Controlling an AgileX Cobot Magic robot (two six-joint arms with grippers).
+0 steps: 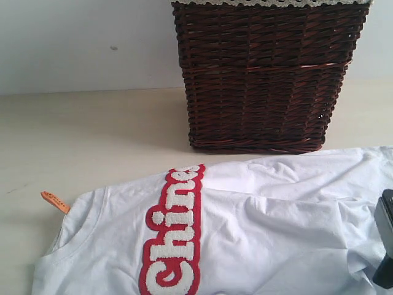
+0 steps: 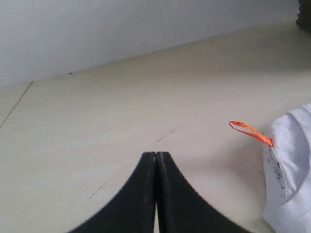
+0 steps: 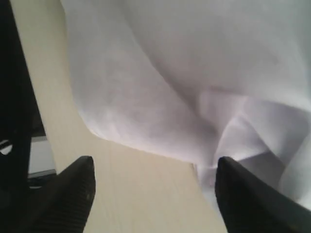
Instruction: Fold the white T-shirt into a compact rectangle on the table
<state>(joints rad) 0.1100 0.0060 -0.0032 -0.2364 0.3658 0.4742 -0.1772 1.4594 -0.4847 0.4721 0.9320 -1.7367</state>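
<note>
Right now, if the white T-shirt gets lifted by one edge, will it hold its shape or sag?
Probably sags: the white T-shirt already lies in soft wrinkles and folds, so it looks floppy and light. The fuzzy lettered patch looks thicker, so that band may bend less. Pushed across the table, it would likely bunch rather than slide whole.

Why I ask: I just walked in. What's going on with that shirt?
A two-armed robot is folding the white T-shirt, which lies rumpled on the table near a wicker basket, not yet a rectangle. The right claw is open at the shirt's edge, gripping nothing. The left claw is shut and empty over bare table near the orange neck tag.
</note>
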